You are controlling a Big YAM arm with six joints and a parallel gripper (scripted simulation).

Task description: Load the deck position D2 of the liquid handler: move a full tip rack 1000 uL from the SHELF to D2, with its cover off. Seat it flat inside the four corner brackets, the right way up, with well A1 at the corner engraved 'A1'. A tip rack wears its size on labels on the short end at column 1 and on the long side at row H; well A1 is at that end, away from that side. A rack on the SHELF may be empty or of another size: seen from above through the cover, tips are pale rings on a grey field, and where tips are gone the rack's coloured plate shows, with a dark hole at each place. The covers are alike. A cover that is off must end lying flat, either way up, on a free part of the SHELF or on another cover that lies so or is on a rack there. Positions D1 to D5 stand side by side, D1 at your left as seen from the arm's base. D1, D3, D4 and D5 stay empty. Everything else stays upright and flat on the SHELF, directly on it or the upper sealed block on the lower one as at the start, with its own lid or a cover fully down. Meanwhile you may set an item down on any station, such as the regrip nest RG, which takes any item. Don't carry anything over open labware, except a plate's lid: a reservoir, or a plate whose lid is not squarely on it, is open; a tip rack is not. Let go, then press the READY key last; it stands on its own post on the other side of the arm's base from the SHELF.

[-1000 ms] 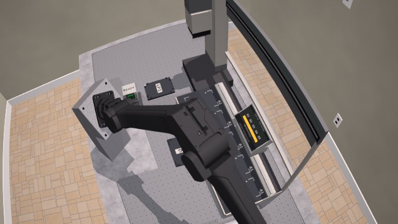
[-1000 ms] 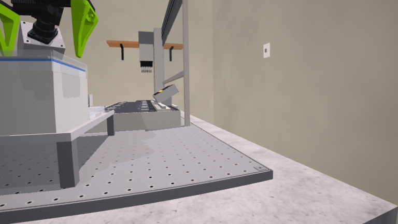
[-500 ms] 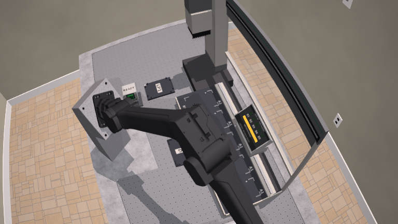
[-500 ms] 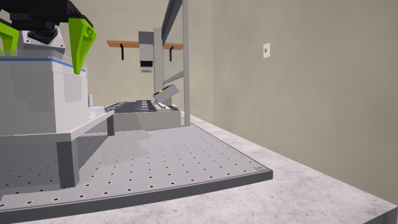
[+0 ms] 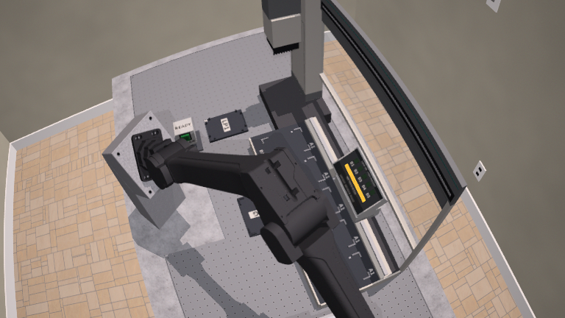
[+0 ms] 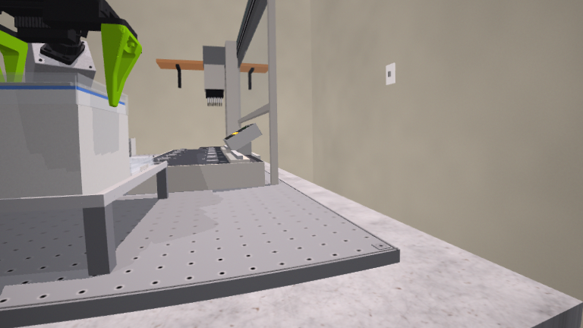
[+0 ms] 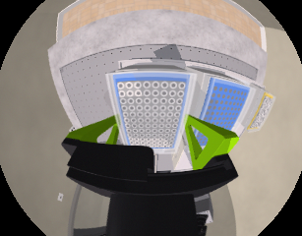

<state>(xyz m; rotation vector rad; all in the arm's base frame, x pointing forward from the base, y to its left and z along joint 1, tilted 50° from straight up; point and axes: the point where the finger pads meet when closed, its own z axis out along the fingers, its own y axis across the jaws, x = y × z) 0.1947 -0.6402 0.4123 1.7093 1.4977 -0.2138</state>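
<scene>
Wrist view: jaws spread wide astride covered tip rack (image 7: 152, 113) on shelf (image 6: 128, 187)

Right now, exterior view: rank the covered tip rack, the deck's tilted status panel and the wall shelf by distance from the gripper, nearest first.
1. Covered tip rack, directly under the open gripper; the green fingers straddle its top.
2. Tilted status panel, mid-scene at the deck's far side.
3. Wooden wall shelf, on the back wall, farthest.
</scene>
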